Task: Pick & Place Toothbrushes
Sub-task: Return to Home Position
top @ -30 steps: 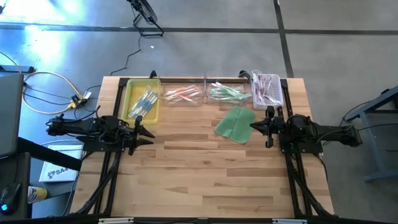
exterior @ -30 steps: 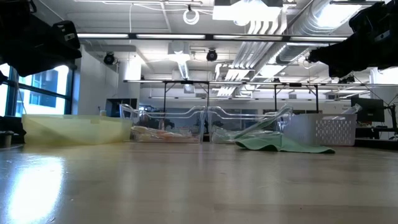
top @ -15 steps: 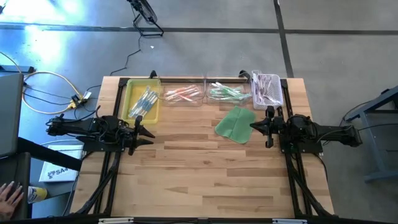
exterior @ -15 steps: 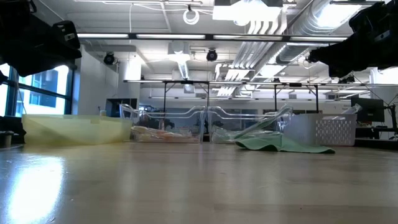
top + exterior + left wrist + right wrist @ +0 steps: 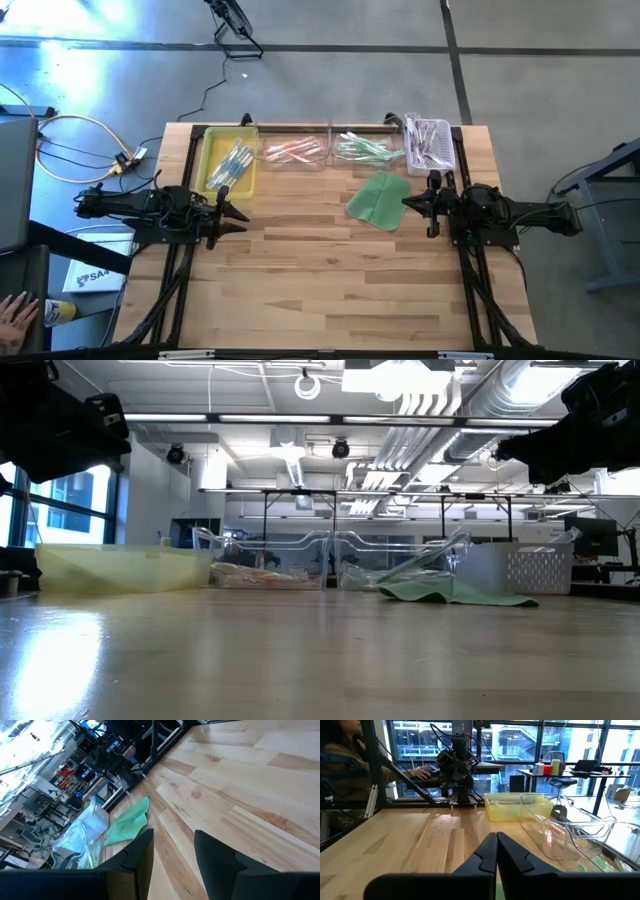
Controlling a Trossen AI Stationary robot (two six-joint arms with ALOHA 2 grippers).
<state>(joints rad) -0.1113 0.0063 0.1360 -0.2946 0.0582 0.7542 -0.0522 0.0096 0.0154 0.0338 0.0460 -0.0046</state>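
Tabletop: a pale wooden plank tabletop (image 5: 320, 280) carries everything; four containers stand in a row along its far edge.
Person: a person (image 5: 340, 765) shows in the right wrist view, off the tabletop beyond the left arm; in the high view a hand (image 5: 14, 312) lies off the tabletop at the lower left corner.
Left arm: the dark left arm (image 5: 150, 208) stretches over the tabletop's left edge, raised clear of the wood in the low view. The left jaws point toward the middle and stand partly open – a plain gap between them, nothing held.
Right arm: the dark right arm (image 5: 500, 212) mirrors it at the right edge, also raised. The right jaws are pressed together and hold nothing.
Yellow bin: an opaque yellow rectangular bin (image 5: 214, 142) is leftmost in the row, just beyond the left jaws.
Clear bins: a left transparent plastic bin (image 5: 318, 161) and a right transparent plastic bin (image 5: 393, 143) stand side by side in the middle of the row, touching.
Basket: a white lattice plastic basket (image 5: 452, 152) closes the row at the right.
Cloth: a flat green cloth (image 5: 378, 198) lies on the wood in front of the right transparent bin, just beside the right jaws as seen from above.
Toothbrushes: the thin wrapped toothbrushes (image 5: 232, 165) all lie inside containers – blue-and-white in the yellow bin, orange-pink in the left transparent bin, green in the right one, purple-pink in the basket.
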